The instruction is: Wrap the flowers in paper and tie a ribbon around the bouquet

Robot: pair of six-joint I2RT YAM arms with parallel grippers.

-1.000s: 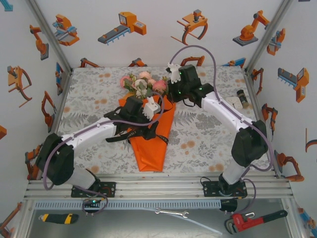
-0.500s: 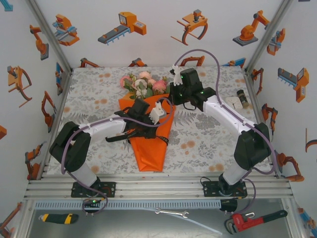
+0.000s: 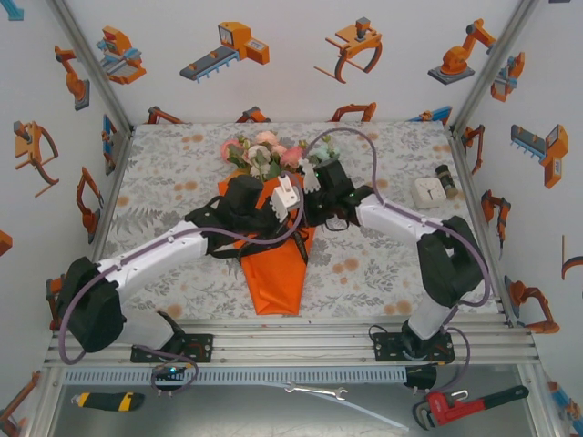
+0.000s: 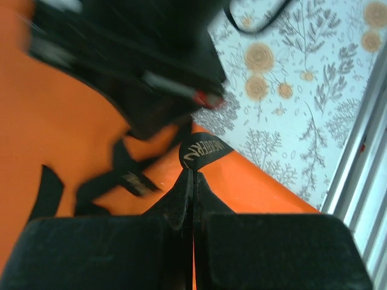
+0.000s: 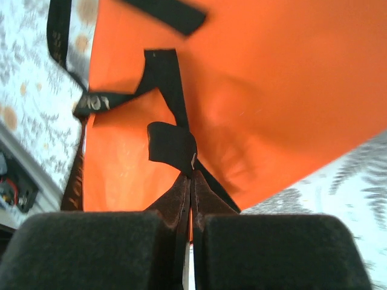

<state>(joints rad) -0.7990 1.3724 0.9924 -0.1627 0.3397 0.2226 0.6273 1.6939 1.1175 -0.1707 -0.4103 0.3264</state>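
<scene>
Wrapping looks done: your narrow cone of bright orange paper (image 3: pixel 276 269), pink and white blooms (image 3: pixel 264 153) inside, lies on the floral tablecloth (image 3: pixel 364 264). The left gripper (image 4: pixel 193 181) and right gripper (image 5: pixel 191 181) each pinch the narrow black ribbon (image 4: pixel 205 151) (jaws fully closed); tying seems unfinished.

A narrow orange paper-cone bouquet (image 3: pixel 278 273) lies centred on the surface (image 3: pixel 164 191), blooms far, tip near. A flat black ribbon (image 5: pixel 164 78) crosses it. The left end effector (image 3: pixel 288 195) and right end effector (image 3: pixel 311 177) meet over its wide end.
</scene>
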